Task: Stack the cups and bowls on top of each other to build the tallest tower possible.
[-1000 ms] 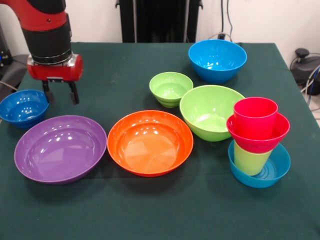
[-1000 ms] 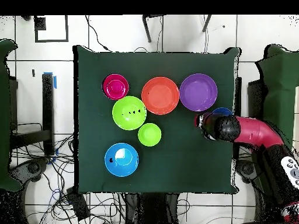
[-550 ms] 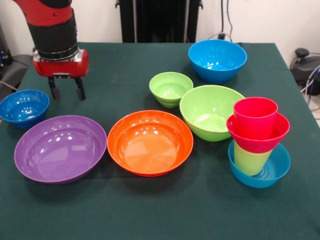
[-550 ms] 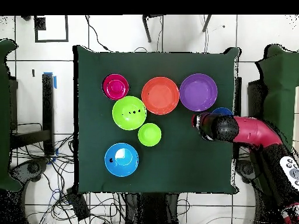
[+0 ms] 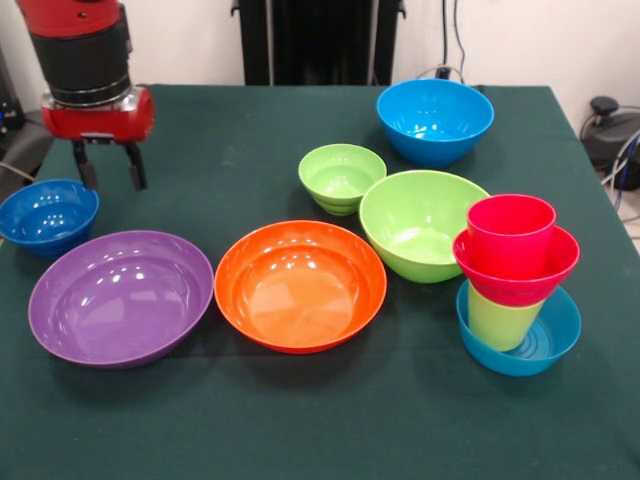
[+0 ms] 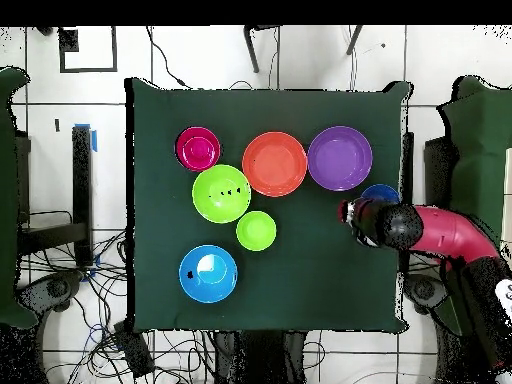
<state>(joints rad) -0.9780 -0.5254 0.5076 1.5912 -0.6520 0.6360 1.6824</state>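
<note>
The tower stands at the right front in the front view: a teal-blue bowl (image 5: pixel 535 350) holds a lime-green cup (image 5: pixel 497 320), which carries a red bowl (image 5: pixel 520 275) with a red cup (image 5: pixel 510 230) in it. From overhead the tower (image 6: pixel 198 148) shows as one red disc. A small dark-blue bowl (image 5: pixel 45 212) sits alone at the left edge. My gripper (image 5: pixel 108 178) hangs open and empty just behind and right of it, above the cloth. In the overhead view, the gripper (image 6: pixel 349 213) lies beside the dark-blue bowl (image 6: pixel 381 190), which the arm partly covers.
A purple bowl (image 5: pixel 120 297), an orange bowl (image 5: pixel 300 285) and a large lime bowl (image 5: pixel 415 222) form a row across the table's middle. A small ribbed lime bowl (image 5: pixel 342 175) and a big blue bowl (image 5: pixel 435 118) sit behind them.
The open gripper drifted a little toward the table's middle, then came back toward the dark-blue bowl's side and rose slightly. No bowl or cup moved.
</note>
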